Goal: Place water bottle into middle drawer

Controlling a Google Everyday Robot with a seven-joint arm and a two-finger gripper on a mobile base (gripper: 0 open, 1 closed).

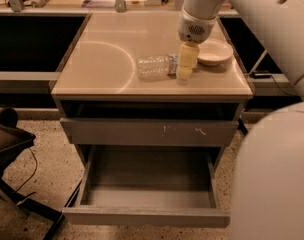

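Observation:
The water bottle point(153, 67) lies on its side on the beige cabinet top point(102, 59), its clear ribbed body pointing left. My gripper point(184, 74) hangs from the white arm and points straight down over the bottle's neck end, hiding the cap. The middle drawer point(147, 217) is pulled open at the bottom of the cabinet. Its grey floor is bare.
A round cream bowl point(214, 51) sits just right of the gripper. A shut grey drawer front with pale scratch marks point(149, 132) is above the open drawer. A dark chair point(7, 134) stands at the left. My white body point(272, 184) fills the lower right.

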